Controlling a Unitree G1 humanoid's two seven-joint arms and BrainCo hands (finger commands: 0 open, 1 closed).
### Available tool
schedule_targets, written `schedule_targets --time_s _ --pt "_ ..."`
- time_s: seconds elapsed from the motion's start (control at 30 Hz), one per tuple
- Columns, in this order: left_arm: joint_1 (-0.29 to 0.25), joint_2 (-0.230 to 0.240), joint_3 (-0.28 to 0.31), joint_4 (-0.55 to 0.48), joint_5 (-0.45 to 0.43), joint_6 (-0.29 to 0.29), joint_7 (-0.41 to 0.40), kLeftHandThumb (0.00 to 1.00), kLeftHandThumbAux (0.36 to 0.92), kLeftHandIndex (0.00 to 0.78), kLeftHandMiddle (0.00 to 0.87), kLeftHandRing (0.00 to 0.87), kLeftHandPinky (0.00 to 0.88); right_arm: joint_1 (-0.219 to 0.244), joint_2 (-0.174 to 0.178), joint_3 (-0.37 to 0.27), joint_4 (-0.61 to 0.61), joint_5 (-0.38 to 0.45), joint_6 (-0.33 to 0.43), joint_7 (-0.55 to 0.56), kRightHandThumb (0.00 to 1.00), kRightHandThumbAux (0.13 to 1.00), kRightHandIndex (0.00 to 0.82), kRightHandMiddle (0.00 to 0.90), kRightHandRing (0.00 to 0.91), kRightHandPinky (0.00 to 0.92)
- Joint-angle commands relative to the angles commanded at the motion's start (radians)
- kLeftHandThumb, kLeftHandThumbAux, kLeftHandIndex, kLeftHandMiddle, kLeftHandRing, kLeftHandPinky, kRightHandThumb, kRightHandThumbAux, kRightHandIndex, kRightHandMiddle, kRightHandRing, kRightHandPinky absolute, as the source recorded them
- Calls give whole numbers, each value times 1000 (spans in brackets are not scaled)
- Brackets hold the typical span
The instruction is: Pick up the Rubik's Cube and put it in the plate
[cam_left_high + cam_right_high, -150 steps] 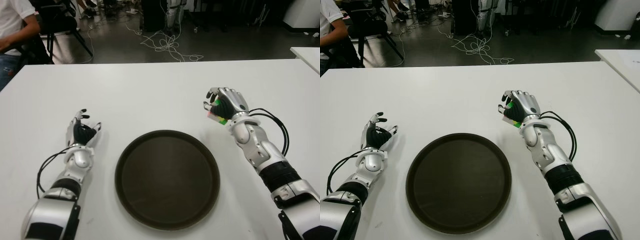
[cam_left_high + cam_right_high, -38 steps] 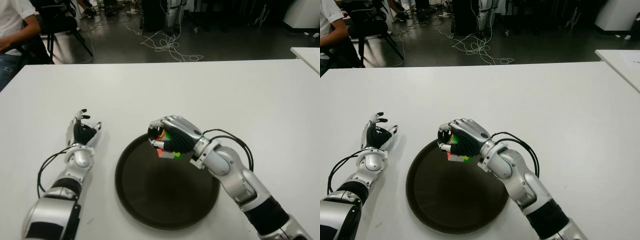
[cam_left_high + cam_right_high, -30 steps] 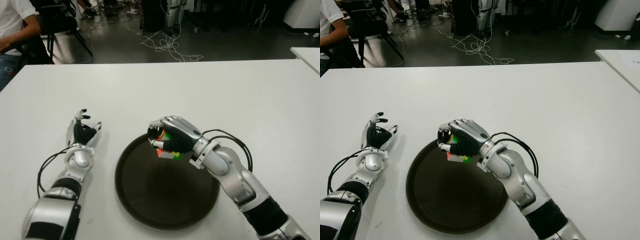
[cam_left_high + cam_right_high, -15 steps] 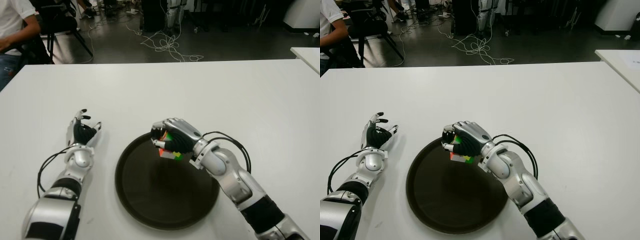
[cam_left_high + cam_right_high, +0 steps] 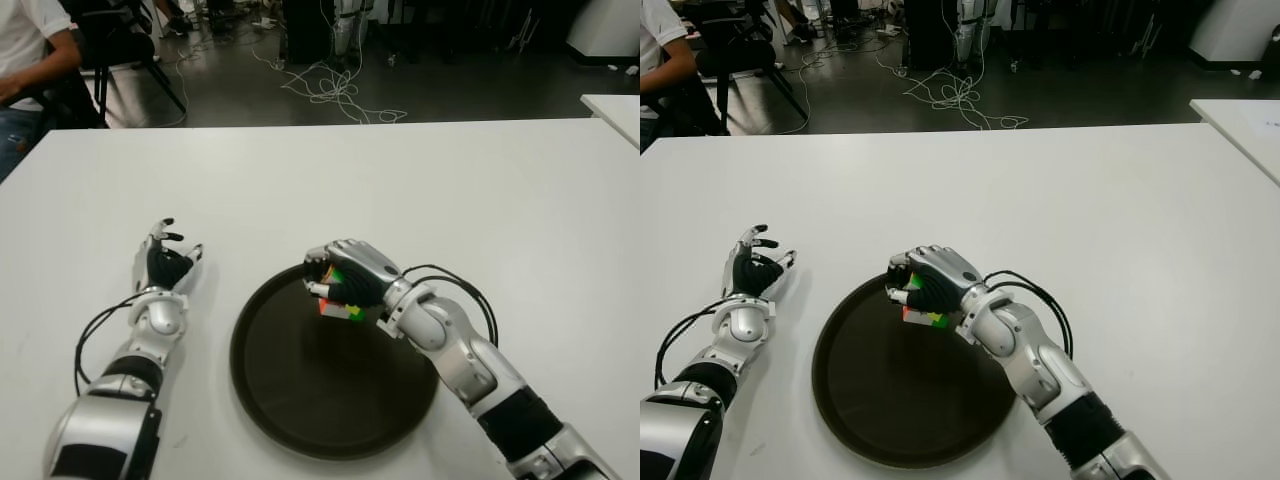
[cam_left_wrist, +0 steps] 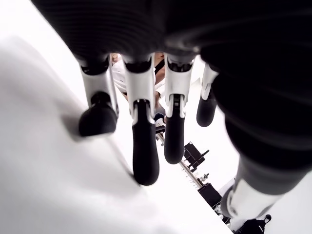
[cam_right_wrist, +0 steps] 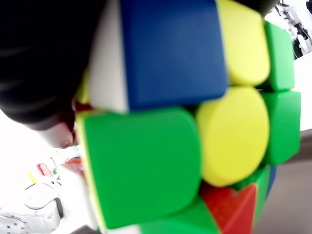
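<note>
Right hand has carried the Rubik's Cube from the table's right side to over the plate, w/ a slight drop in the last sec. Fingers clamped round it; cube hangs above the plate's far edge, near the rim, not yet released. Transport's done, I'd say; only the let-go remains. Left hand sits just left of the plate, fingers loosely apart, holding nothing.

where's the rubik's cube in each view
Left eye view: Rubik's Cube in the right hand, above the plate's far rim.
Right eye view: same grasp, left of centre.
Right wrist view: fills the picture.
Left wrist view: not in it.
Shared landmark: the plate.
</note>
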Motion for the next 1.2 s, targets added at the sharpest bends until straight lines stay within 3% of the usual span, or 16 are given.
schedule_targets --time_s 0.13,0.5,0.67,0.87,1.2 --pt "-1 -1 2 0 -2 2 -3 252 734 163 315 370 383 -3 1 7 22 -16 -9 -27 700 722 435 782 786 774" --pt "0 0 -1 -1 3 1 1 304 739 174 291 333 356 -9 -5 21 47 -30 -19 -43 701 722 435 780 783 767" --pt "-1 1 -4 -1 6 4 2 283 741 174 286 315 335 -10 -6 25 54 -27 -26 -40 701 722 435 781 782 765" --pt "-1 0 -7 -2 9 4 8 240 735 169 294 328 338 -10 -10 28 60 -28 -37 -42 700 722 436 790 790 777" --pt "-1 -3 -10 -5 8 2 20 288 735 180 386 437 441 -3 -17 37 48 -37 -34 -32 701 722 435 780 784 768"
